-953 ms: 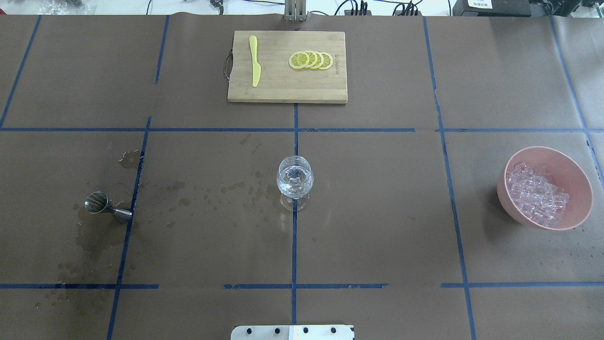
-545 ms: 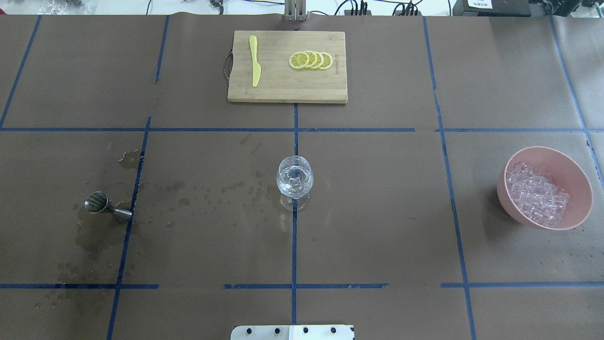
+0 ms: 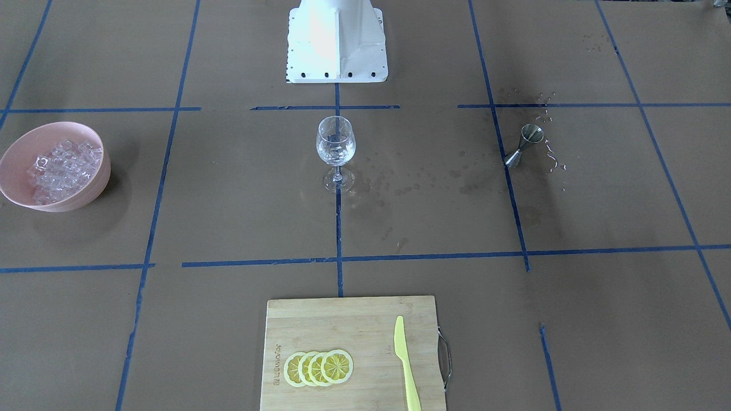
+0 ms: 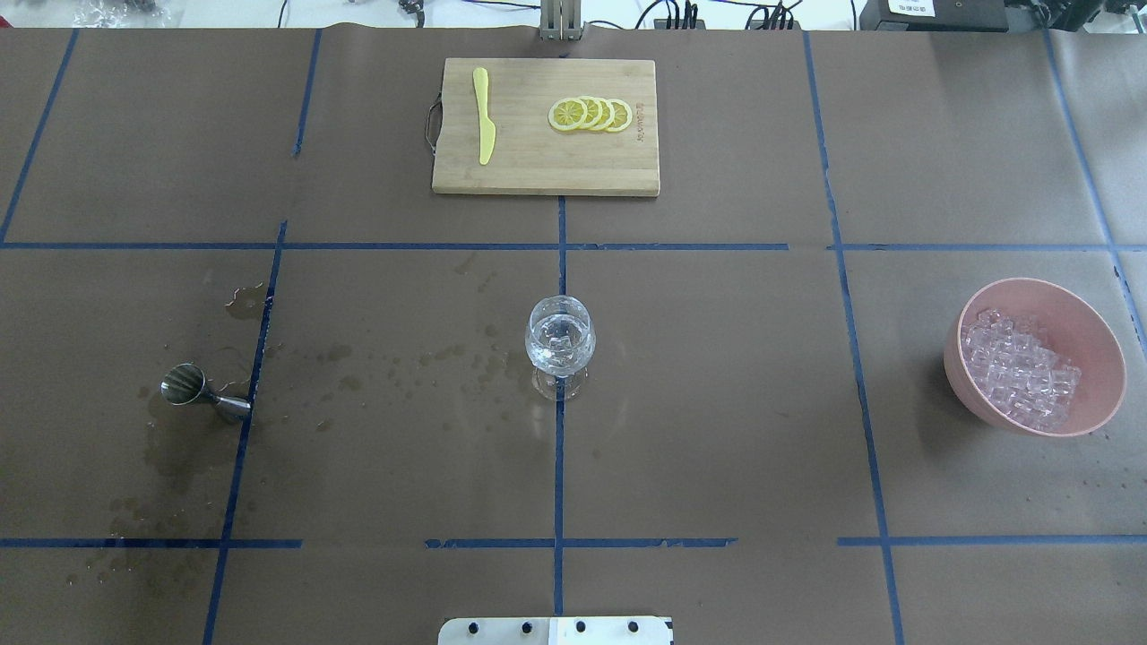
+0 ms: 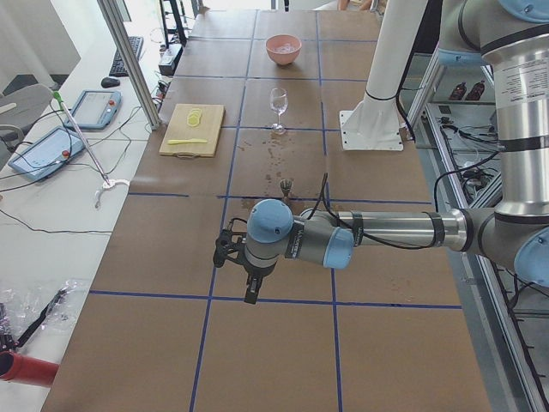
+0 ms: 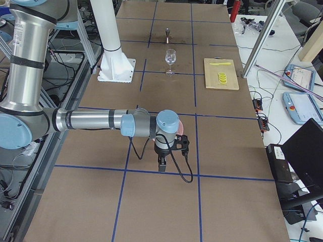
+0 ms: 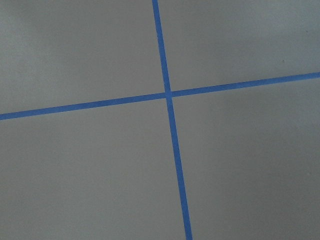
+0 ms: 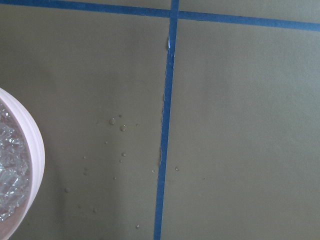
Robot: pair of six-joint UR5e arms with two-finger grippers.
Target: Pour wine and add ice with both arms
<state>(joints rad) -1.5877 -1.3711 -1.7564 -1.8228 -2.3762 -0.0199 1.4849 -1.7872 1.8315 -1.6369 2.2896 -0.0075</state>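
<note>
**Nothing on the worktop has shifted in the last second**

Glass, jigger, bowl and board all lie where they lay in the earlier overhead pictures, and neither arm reaches into that view.

The wine glass (image 4: pixel 559 339) stands upright at mid-worktop on a blue tape line, with glassy cubes inside it. The wine cannot be told apart from the clear glass. The rest of the ice (image 4: pixel 1021 372) is heaped in the pink bowl (image 4: pixel 1089 313), well off on the robot's right. The steel jigger (image 4: pixel 204 394) stands upright on the robot's left. Wet spots (image 4: pixel 403 363) dot the brown paper between it and the glass. On the far side, the wooden board (image 4: pixel 538 170) carries a yellow knife (image 4: pixel 484 115) and a row of lemon slices (image 4: pixel 591 115).

The left arm (image 5: pixel 386 230) stretches low over bare paper near its end of the worktop, the left fingers (image 5: pixel 250 290) pointing down. The right arm (image 6: pixel 91 121) does likewise beside the bowl, the right fingers (image 6: pixel 161 164) pointing down. Only the side views show either pair, but both are wide open and hold nothing.
</note>
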